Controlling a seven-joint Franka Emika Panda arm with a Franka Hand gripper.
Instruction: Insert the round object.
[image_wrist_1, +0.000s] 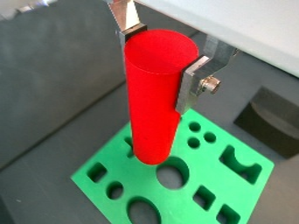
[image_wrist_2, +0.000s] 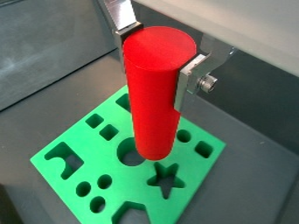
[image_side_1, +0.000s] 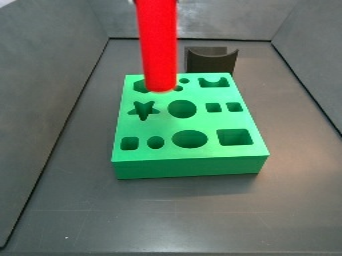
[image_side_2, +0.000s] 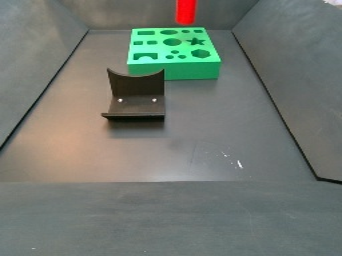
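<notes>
My gripper (image_wrist_1: 162, 57) is shut on the round object (image_wrist_1: 152, 96), a tall red cylinder, gripping it near its flat top; it also shows in a wrist view (image_wrist_2: 159, 54). The silver fingers (image_wrist_2: 193, 79) press on both sides of the cylinder (image_wrist_2: 155, 96). The cylinder hangs upright over the green block (image_wrist_1: 117, 166), which has several shaped holes. Its lower end is by a round hole (image_wrist_2: 131, 156). Whether it touches the block I cannot tell. In a side view the cylinder (image_side_1: 158, 40) stands over the block's (image_side_1: 201, 155) far left part. The gripper is out of both side views.
The dark fixture (image_side_2: 134, 97) stands on the floor apart from the green block (image_side_2: 167, 62), and behind the block in a side view (image_side_1: 211, 58). Grey walls enclose the floor on all sides. The cylinder's top (image_side_2: 187, 10) is cut by the picture edge.
</notes>
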